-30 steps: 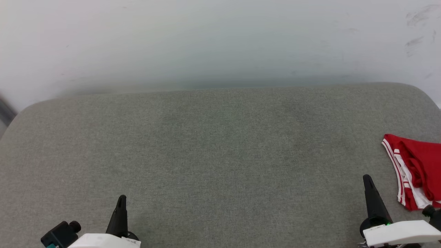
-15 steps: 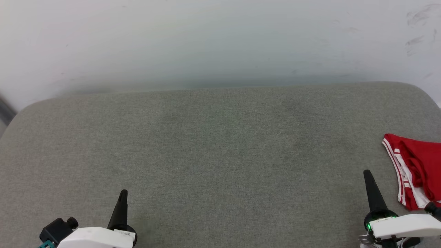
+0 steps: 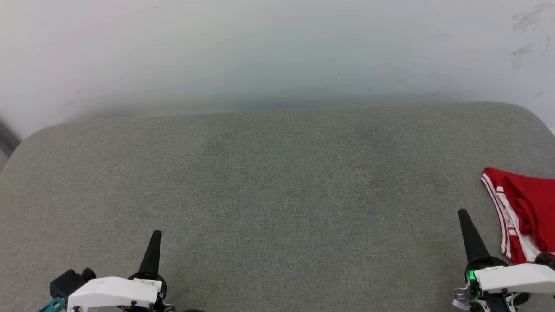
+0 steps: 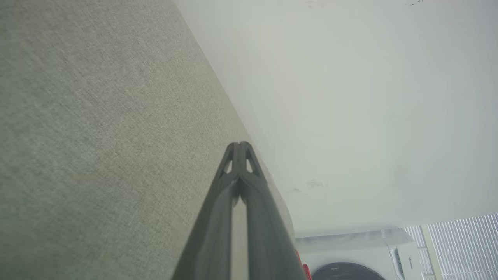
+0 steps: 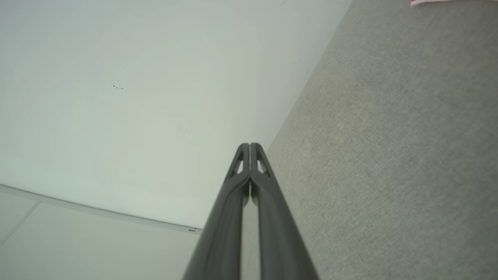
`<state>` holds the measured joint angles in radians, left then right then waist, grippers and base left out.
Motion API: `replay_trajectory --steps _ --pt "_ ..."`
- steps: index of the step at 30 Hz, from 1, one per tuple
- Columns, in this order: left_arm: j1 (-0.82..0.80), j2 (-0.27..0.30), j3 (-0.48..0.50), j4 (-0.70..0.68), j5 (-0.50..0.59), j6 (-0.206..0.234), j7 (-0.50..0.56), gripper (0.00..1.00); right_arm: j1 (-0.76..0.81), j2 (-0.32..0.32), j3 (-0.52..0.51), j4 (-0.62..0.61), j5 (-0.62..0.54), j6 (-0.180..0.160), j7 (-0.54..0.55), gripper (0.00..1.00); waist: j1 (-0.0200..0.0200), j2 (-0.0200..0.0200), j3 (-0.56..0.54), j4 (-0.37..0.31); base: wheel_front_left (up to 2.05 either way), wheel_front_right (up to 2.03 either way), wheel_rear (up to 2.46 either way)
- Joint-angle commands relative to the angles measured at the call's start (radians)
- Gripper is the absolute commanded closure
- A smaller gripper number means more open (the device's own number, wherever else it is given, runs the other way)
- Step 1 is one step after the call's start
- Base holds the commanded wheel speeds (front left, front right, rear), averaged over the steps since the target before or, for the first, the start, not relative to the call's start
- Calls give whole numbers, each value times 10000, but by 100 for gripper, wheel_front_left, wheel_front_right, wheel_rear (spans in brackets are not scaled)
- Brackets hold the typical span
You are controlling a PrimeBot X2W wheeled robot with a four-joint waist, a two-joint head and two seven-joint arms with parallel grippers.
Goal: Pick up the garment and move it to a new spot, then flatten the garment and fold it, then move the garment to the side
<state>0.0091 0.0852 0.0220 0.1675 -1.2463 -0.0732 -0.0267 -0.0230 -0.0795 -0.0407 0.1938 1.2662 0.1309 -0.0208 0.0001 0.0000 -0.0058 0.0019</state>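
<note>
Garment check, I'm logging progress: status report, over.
Left gripper shut, empty. Right gripper shut, empty, beside the garment. It lies folded at the grey cushion's right edge, cut off by the frame. Nothing between gripper and garment.

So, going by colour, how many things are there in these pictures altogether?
Red and white garment: 1
Grey cushioned surface: 1
White washing machine: 1
Black jaws, left pair and right pair, both shut: 2
Total: 5
</note>
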Motion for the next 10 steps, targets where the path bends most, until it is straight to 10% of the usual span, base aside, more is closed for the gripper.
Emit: replay_trajectory --steps 1,10 --pt "-294 53 62 -3 -247 -96 72 100 -258 -63 -33 -25 248 -1 64 100 -1 0 2 0 0 0 0" --pt "-517 36 169 205 -1283 -241 342 100 -435 -47 -117 120 1210 -1 328 100 -1 0 23 -5 0 0 0"
